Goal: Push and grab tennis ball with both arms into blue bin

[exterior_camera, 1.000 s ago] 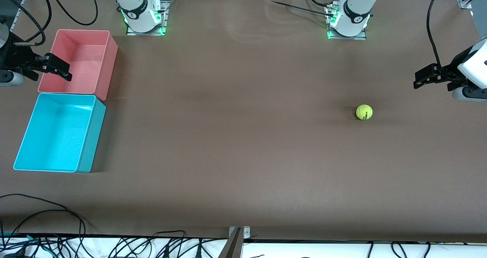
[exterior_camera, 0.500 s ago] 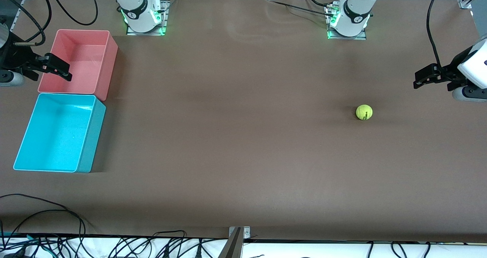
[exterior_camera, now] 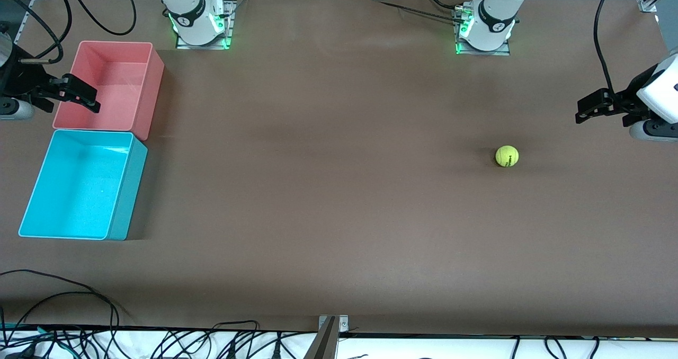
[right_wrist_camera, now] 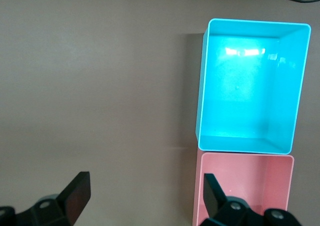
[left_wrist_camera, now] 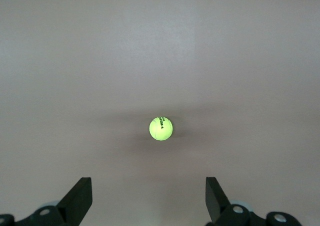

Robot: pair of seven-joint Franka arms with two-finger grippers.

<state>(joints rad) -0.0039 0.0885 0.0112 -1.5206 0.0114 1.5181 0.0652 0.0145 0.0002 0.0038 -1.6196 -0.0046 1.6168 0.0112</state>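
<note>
1. The surface (exterior_camera: 339,189) looks the same across the last second; nothing on it has shifted, so the task reads as not yet begun.
2. The blue bin (exterior_camera: 79,184) is my landmark; it sits at the right arm's end of the surface with nothing in it, and it has not moved.
3. The pink bin (exterior_camera: 108,86) stands just beside the blue bin, farther from the front camera, touching or nearly so; also unmoved and with nothing inside.
4. The right tool (exterior_camera: 79,94) hangs over the pink bin's outer wall, just beside the blue bin, fingers apart and holding nothing; it has stayed put, so this arm waits.
5. The left tool (exterior_camera: 590,110) hovers well apart from the blue bin, at the left arm's end, fingers spread wide and holding nothing; it too has not stirred.
6. The tennis ball (exterior_camera: 507,156) rests on the surface well apart from the blue bin, near the left tool and untouched; my judgement is that the left arm must first push it toward the bin.
</note>
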